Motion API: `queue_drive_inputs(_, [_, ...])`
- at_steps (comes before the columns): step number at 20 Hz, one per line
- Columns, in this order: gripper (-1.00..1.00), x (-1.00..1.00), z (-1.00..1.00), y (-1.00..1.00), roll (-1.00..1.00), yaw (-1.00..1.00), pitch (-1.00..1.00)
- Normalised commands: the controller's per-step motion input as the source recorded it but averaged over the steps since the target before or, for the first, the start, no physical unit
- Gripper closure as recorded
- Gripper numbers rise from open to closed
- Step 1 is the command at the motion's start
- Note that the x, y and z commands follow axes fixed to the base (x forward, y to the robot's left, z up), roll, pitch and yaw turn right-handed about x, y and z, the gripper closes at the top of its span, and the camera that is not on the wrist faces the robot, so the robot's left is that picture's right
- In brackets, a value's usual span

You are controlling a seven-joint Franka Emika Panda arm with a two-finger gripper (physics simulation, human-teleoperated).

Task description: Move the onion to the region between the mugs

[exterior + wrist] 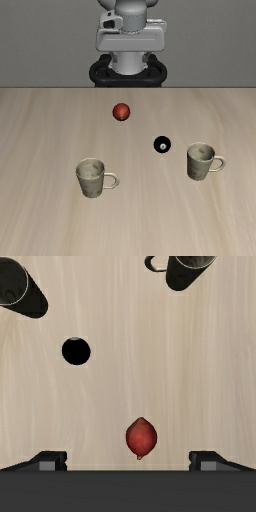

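Nearest the exterior camera, at the exterior view's left, a mug [95, 178] stands upright on the table [40, 130] with its handle turned toward the exterior view's right. Next to the right, and much closer to the robot, lies the onion [121, 112]. It is red and round, rests on bare wood well apart from both mugs, and is not in the gap between them. Right of the onion and farther forward sits a black ball [162, 145]. It is near the other mug [204, 161], which is upright at the exterior view's right with its handle also pointing right.

At the far edge of the table, the arm [128, 35] is folded up above its base [127, 72].

In the wrist view the hand looks straight down at the table from well above it. The gripper [128, 461] is spread wide and holds nothing, with its fingers [48, 459] far apart. The onion [141, 437] lies on the wood just ahead of the gap between them and touches neither finger. Beyond it are the ball [76, 351] and then the two mugs, one [190, 268] on each side [20, 291].
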Motion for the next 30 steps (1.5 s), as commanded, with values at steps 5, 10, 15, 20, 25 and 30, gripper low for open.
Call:
queue_drive_inputs(5, [-1.00,-0.60,0.00,-0.40,0.00,0.00,0.00])
queue_drive_inputs(10, [-1.00,-0.40,-0.60,0.00,0.00,0.00,0.00])
queue_drive_inputs(15, [-1.00,0.00,-1.00,0.00,0.00,0.00,0.00])
queue_drive_inputs(20, [-1.00,0.00,-1.00,0.00,0.00,0.00,0.00])
queue_drive_inputs(25, [-1.00,0.00,-1.00,0.00,0.00,0.00,0.00])
queue_drive_inputs(30, [1.00,0.00,-0.40,0.00,0.00,0.00,0.00])
